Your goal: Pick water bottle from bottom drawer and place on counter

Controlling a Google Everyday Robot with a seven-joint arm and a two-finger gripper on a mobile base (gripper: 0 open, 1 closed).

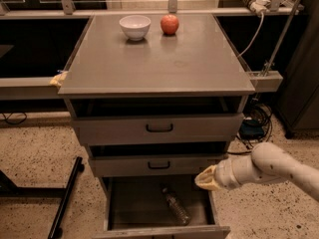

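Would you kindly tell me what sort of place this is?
Probably a lab or workshop: a grey metal drawer cabinet, speckled floor and power strip with cables behind. The gripper hangs at the right side of the open bottom drawer.

You get dim, warm light from above: the counter (pixel 164 63) shows a soft sheen, the bottom drawer (pixel 133 200) lies in shadow, and the gripper (pixel 206 178) at its right edge catches light.

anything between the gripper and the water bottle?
No. In the camera view the gripper hangs over the right side of the bottom drawer; between it and the water bottle lying inside is only bare drawer floor.
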